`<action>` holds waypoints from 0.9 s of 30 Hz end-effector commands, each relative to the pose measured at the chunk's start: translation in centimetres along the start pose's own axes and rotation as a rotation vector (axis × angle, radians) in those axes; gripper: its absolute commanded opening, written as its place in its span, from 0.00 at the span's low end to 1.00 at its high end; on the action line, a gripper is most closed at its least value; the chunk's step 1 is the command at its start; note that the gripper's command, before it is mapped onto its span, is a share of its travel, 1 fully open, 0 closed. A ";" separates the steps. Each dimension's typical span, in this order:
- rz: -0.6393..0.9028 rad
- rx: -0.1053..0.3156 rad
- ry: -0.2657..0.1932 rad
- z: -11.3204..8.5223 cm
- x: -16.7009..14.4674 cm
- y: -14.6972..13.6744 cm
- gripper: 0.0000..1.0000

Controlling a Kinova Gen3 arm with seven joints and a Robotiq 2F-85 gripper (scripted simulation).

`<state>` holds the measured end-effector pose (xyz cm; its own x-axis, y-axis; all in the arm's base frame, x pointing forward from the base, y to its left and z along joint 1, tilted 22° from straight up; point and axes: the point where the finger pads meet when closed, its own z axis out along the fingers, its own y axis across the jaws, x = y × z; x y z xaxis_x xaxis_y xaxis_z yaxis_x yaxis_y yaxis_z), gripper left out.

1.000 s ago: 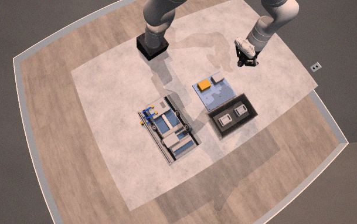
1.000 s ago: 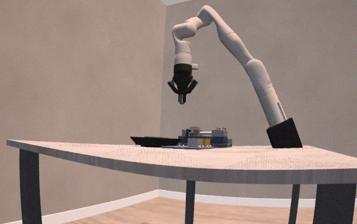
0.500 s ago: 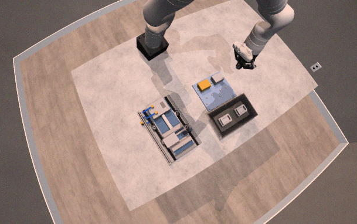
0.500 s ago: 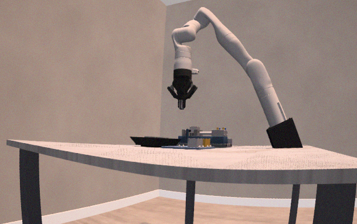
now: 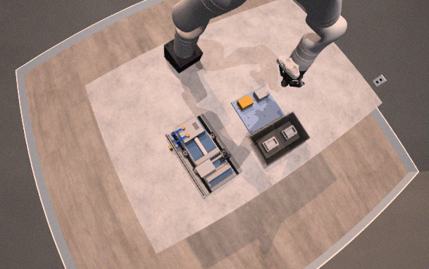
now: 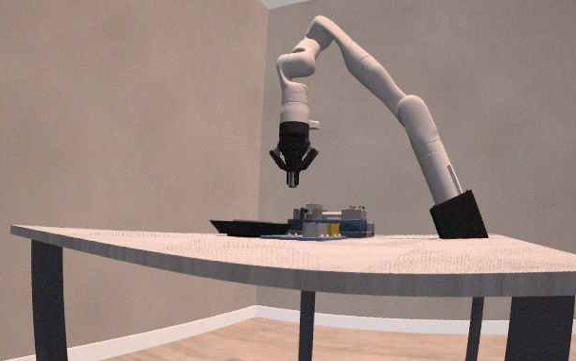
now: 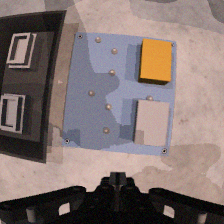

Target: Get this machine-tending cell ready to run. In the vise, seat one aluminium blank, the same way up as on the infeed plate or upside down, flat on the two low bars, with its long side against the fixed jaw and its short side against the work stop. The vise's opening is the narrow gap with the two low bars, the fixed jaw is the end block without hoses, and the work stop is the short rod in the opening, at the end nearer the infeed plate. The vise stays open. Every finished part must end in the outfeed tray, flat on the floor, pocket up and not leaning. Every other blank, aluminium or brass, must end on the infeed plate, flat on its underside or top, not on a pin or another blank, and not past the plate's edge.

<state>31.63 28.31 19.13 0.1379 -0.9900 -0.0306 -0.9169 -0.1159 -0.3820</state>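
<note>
My gripper (image 5: pixel 291 83) is shut with nothing between the fingers. It hangs high above the table, beside the far edge of the infeed plate (image 5: pixel 258 109), and also shows in the side view (image 6: pixel 292 180) and the wrist view (image 7: pixel 116 178). On the blue plate lie a brass blank (image 5: pixel 245 102) (image 7: pixel 156 61) and an aluminium blank (image 5: pixel 261 93) (image 7: pixel 152 122), both flat. The dark outfeed tray (image 5: pixel 279 137) holds two finished parts (image 5: pixel 270 144) (image 5: pixel 289 132), pockets up. The vise (image 5: pixel 202 155) has a pale aluminium blank (image 5: pixel 201 145) lying in its opening.
The arm's black base (image 5: pixel 183 56) stands at the back of the mat. Small pins (image 7: pixel 108 106) dot the infeed plate. The vise has blue hoses (image 5: pixel 177 138) on its left end block. The tray adjoins the plate's near side.
</note>
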 end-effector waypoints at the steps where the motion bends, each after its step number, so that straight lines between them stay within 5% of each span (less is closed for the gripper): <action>1: 0.002 -0.006 -0.006 0.6 -0.3 0.3 0.00; 27: 0.002 -0.006 -0.006 1.7 -0.3 0.3 0.00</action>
<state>31.98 28.56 17.64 0.1408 -0.9896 -0.0305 -0.9186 -0.1191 -0.3769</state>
